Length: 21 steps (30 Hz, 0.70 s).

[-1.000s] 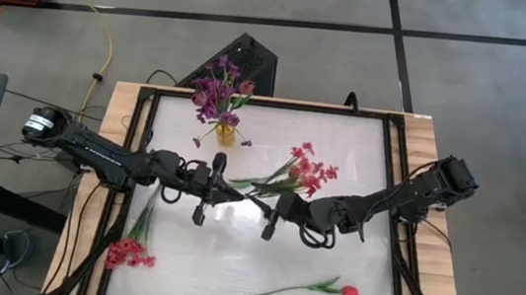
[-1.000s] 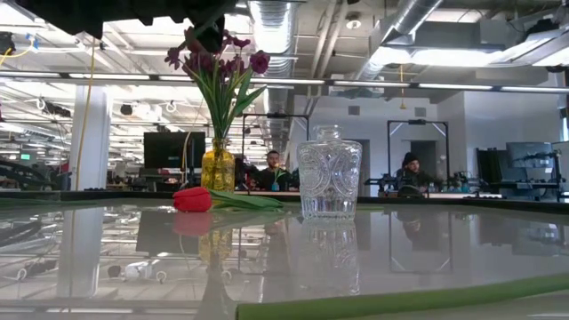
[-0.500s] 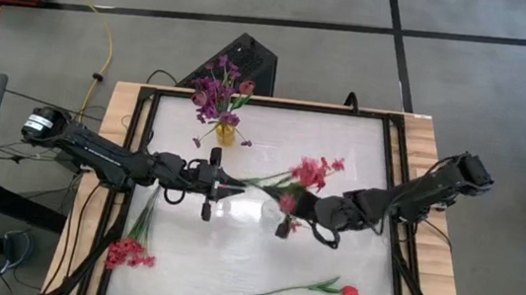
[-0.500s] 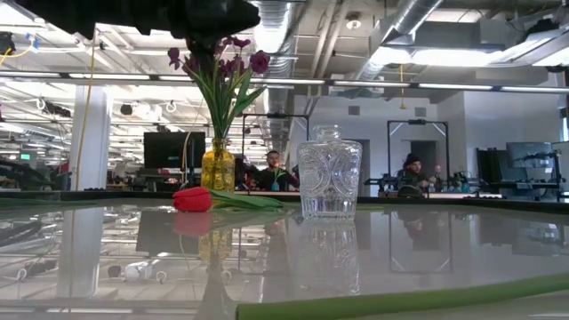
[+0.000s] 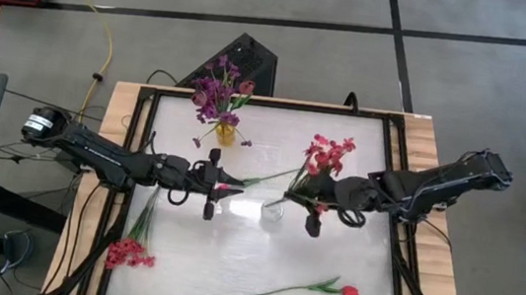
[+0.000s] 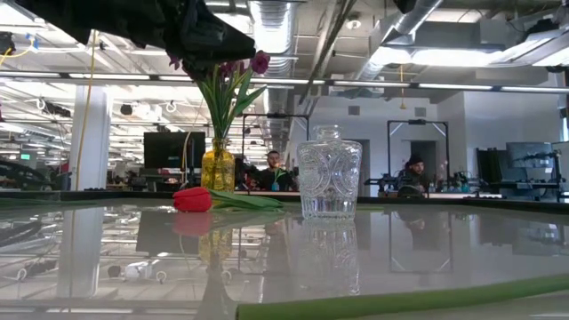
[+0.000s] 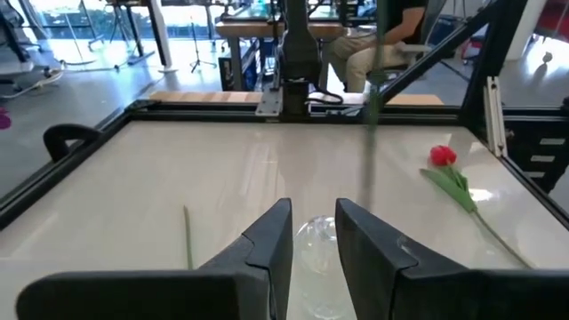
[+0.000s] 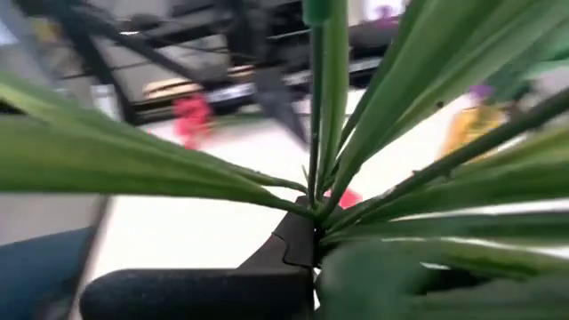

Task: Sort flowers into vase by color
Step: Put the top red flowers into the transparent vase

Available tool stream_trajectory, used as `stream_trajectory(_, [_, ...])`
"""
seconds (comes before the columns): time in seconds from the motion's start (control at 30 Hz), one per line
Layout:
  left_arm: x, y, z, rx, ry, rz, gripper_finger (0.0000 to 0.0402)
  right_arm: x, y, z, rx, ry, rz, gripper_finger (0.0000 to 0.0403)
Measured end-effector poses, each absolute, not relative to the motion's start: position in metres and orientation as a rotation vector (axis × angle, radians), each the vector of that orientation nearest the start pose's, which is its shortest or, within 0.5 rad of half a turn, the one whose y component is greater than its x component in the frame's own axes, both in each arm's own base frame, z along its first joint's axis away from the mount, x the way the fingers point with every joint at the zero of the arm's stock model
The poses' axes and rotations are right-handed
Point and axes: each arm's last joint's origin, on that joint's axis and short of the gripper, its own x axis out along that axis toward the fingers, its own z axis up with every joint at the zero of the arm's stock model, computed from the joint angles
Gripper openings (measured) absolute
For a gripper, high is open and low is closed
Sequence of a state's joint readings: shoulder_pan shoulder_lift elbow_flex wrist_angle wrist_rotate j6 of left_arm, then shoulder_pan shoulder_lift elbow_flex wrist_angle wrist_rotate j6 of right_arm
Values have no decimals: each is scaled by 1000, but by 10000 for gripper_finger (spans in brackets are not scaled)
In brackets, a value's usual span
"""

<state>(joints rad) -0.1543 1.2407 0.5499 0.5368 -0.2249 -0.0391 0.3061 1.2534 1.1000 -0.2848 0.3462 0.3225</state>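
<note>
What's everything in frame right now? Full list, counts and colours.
Yellow vase: 1, holding the purple and maroon flowers, table's far side.
Clear glass vase: 1, holds no flowers yet, table centre.
Red cluster stem: 1, lifted over the table in the right claw, stem end angled toward the glass vase.
Red cluster bunch: 1, lying flat, near left corner.
Red tulips: 2, lying flat, one near right side, one under the left claw.
Table: 1, white top, black frame.
People: 2, seated in the room behind.
Left claw: fingers narrowly apart, holding nothing, just left of the glass vase.
Right claw: shut on the red cluster stem, right of the glass vase.
</note>
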Motion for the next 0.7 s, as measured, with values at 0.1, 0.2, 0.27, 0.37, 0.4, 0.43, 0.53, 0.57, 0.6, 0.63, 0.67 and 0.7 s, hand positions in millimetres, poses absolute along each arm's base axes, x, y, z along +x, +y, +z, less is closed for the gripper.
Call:
stream_trajectory(0.1, [254,-33,228,-9,157,74,77,264,74,336,186,418,-76,29])
stream_trajectory(0.2, [254,-33,228,-9,158,74,77,261,72,334,190,452,-90,30])
stream_trajectory(0.27, [254,-33,228,-9,160,74,77,260,70,331,187,478,-102,30])
stream_trajectory(0.37, [254,-33,228,-8,162,73,77,261,67,329,203,492,-120,30])
stream_trajectory(0.4, [254,-33,227,-8,162,74,77,261,66,329,203,496,-125,30])
stream_trajectory(0.43, [254,-33,227,-7,164,74,77,261,65,329,204,498,-127,30])
stream_trajectory(0.53, [254,-33,227,-6,169,74,77,261,63,328,205,501,-135,30])
stream_trajectory(0.57, [254,-33,227,-6,169,74,77,261,63,329,206,497,-136,30])
stream_trajectory(0.6, [254,-33,227,-6,171,74,77,261,62,330,205,489,-139,30])
stream_trajectory(0.63, [254,-32,226,-5,173,76,77,261,62,330,204,482,-138,30])
stream_trajectory(0.67, [254,-32,226,-5,176,77,77,261,62,331,203,477,-136,30])
stream_trajectory(0.7, [254,-32,226,-5,178,79,77,261,62,331,204,474,-136,30])
